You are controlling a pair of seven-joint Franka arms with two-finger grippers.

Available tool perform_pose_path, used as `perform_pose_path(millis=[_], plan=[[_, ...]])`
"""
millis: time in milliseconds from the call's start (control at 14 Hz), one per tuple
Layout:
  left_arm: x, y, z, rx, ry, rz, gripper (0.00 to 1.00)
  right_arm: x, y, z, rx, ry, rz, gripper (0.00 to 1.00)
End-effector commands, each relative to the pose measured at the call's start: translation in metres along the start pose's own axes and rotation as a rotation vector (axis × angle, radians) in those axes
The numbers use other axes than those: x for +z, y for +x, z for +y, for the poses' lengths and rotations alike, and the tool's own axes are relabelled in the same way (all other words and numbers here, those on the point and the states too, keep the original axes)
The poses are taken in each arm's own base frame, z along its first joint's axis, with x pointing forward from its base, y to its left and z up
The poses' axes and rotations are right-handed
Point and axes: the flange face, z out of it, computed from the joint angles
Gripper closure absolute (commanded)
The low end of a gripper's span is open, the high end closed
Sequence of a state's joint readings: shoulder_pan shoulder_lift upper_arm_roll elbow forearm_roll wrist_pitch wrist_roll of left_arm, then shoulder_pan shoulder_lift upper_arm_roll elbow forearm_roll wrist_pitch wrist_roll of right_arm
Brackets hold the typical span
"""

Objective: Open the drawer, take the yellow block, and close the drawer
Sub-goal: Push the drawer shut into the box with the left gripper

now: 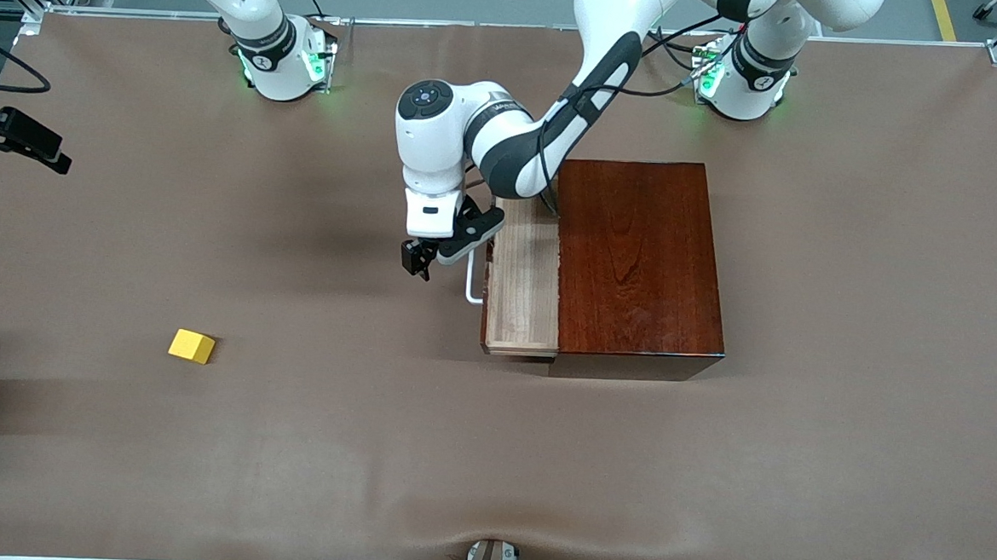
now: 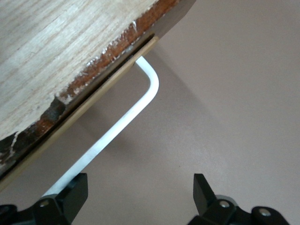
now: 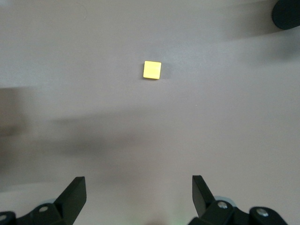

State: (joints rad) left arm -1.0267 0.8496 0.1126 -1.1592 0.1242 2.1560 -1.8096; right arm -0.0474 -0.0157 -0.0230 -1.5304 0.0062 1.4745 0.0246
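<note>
A matte brown covering lies over the whole tabletop (image 1: 711, 462), smooth apart from a slight ripple along the edge nearest the front camera, with grey floor and metal framing showing past the base end. Toward my left arm's end stands the dark glossy reddish-brown wooden box (image 1: 640, 258), its polished top showing grain. Out of the side facing the right arm's end comes the drawer (image 1: 522, 285), a pale light-wood tray pulled partly out, with a dark reddish-brown front whose upper edge looks chipped and worn in my left wrist view, and a white U-shaped loop handle (image 1: 474, 283) of thin bent rod. My left pincer (image 1: 418, 259) hangs low over the tabletop just beside that handle, its black fingers (image 2: 75, 192) apart and holding nothing; one finger sits next to the rod, and I cannot tell whether it touches. The small bright yellow block (image 1: 192, 346), plain-faced and cube-like, lies on the bare tabletop well apart from the box, toward the right arm's end and nearer the front camera than the drawer. My right pincer (image 3: 138, 197) waits high above that block, fingers spread wide and empty.
</note>
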Motion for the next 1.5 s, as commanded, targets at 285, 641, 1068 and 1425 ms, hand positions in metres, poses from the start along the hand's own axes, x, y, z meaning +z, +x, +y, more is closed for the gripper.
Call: perform_pose_path(millis=[285, 641, 1068, 1425], plan=[[0.003, 0.047, -0.009, -0.045, 0.125, 0.065, 0.00, -0.002, 0.000, 0.001, 0.011, -0.005, 0.008, 0.00], [0.007, 0.071, -0.016, -0.050, 0.211, 0.081, 0.00, -0.002, 0.000, 0.002, 0.014, -0.003, 0.007, 0.00], [0.014, 0.089, -0.030, -0.028, 0.329, 0.097, 0.00, -0.003, 0.000, 0.001, 0.013, -0.003, 0.010, 0.00], [0.013, 0.096, -0.031, -0.037, 0.339, 0.085, 0.00, -0.002, 0.001, 0.001, 0.013, -0.003, 0.008, 0.00]])
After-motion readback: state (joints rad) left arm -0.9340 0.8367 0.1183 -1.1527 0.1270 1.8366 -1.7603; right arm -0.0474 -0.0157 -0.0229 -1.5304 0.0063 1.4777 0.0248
